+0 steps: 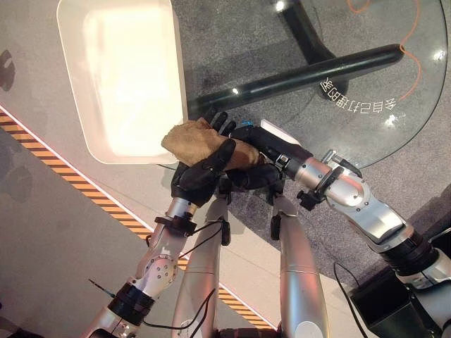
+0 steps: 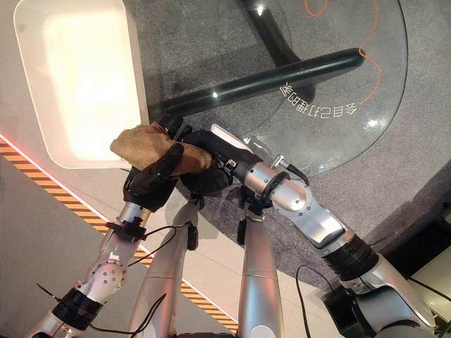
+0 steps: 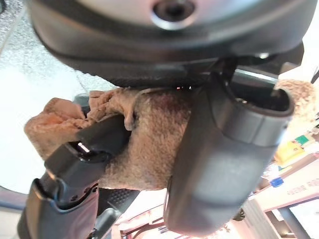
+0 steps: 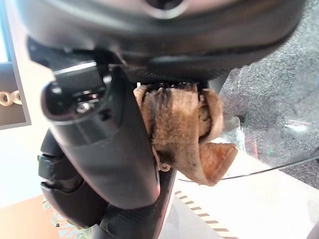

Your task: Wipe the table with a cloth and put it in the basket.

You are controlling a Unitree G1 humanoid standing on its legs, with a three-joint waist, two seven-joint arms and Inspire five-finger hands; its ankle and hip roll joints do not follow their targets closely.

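- The tan cloth [image 1: 194, 139] is bunched up between both hands, at the near edge of the round glass table [image 1: 394, 105], just beside the white tray [image 1: 120, 77].
- The left hand [image 1: 204, 172] comes up from below, and its fingers [image 1: 220, 123] and thumb are open around the cloth; the left wrist view shows the cloth [image 3: 144, 144] between thumb and fingers.
- The right hand [image 1: 264, 151] reaches in from the right and meets the left one at the cloth; in its own wrist view the thumb [image 4: 114, 144] pinches a folded wad of cloth [image 4: 184, 129] against the palm.
- One end of the cloth sticks out past the left hand toward the tray, overlapping the tray's near corner in the head views; whether it touches the tray I cannot tell.
- The tray is empty, pale and shallow, with rounded corners, and sits to the left of the glass table.
- Through the glass a dark table base [image 1: 310, 70] shows over grey carpet [image 1: 232, 35].
- A striped orange-and-black line [image 1: 70, 179] runs across the floor under the left arm.
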